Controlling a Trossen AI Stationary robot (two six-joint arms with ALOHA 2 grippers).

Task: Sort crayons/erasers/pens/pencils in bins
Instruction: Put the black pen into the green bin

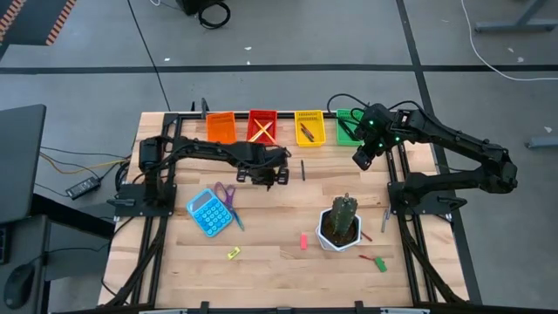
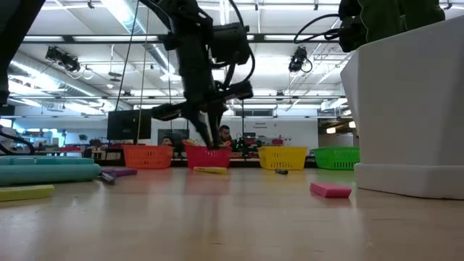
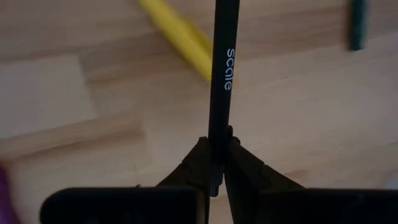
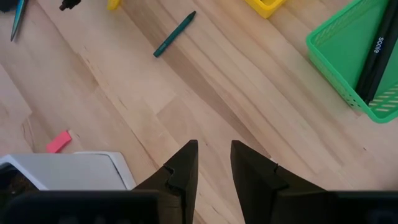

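- Left gripper [image 3: 216,163]: fingers pressed onto a black pen [image 3: 222,68], pinching it near one end; white lettering on the barrel. The pen juts out ahead of the fingers over bare wood.
- High view puts the left gripper [image 1: 266,172] mid-table, just in front of the red bin [image 1: 261,127]. Arm stretched across from the left edge, forearm about level.
- A yellow pen [image 3: 178,38] lies on the wood just beyond the held pen; low view shows it [image 2: 209,170] on the table in front of the red bin [image 2: 206,156].
- Right gripper [image 4: 213,163]: fingers slightly apart, nothing between them. It hovers [image 1: 364,157] near the green bin [image 1: 348,127], arm bent in from the right edge.
- Green bin [image 4: 351,56] holds two black pens [image 4: 378,53].
- Dark green crayon [image 4: 175,34] lies alone on open wood between the grippers.
- Pink eraser [image 4: 58,142] near the white pot [image 1: 340,228].
- Bins sit in a row at the far edge: orange bin [image 1: 221,127], red, yellow bin [image 1: 309,127], green.
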